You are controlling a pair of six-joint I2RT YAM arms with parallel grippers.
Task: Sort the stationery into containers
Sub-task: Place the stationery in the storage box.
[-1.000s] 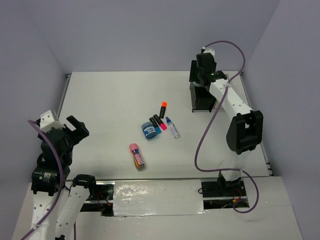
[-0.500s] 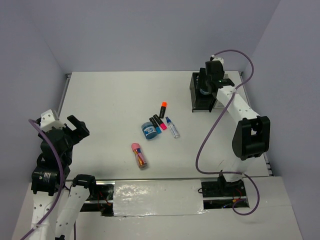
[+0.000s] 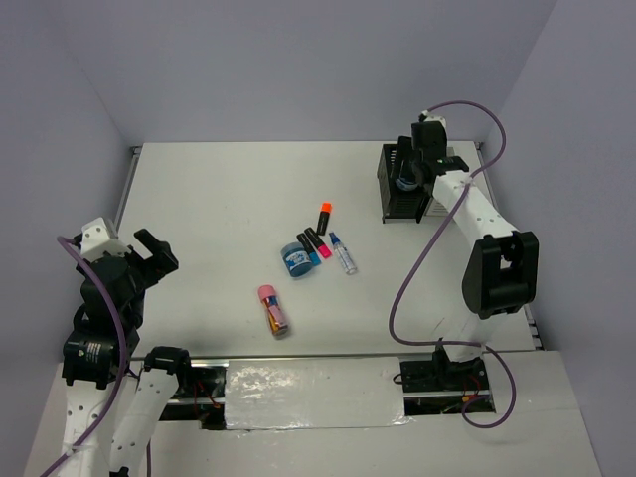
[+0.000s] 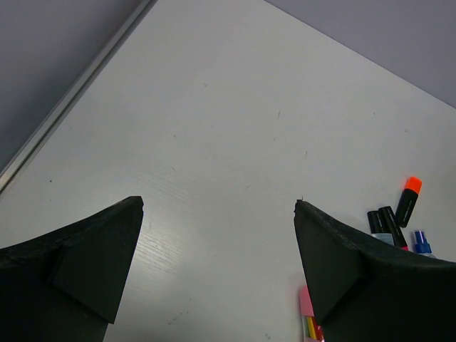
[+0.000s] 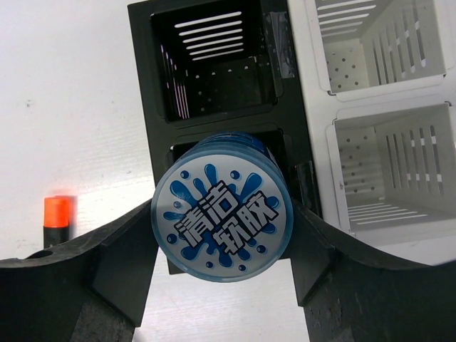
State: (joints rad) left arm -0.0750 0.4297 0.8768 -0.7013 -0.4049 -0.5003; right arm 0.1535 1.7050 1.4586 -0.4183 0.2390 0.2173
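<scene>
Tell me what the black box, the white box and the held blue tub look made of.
Black box: likely moulded plastic, matte, thin walls with slats and dot holes. White box: seemingly the same plastic, slightly shinier. Blue tub: translucent blue plastic rim, probably; glossy printed label on its face.

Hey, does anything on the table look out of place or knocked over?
Nothing looks spilled or damaged. The pink-capped tube lies alone, apart from the cluster of markers, pen and gel tub. The right gripper holds a second gel tub over the black box.
</scene>
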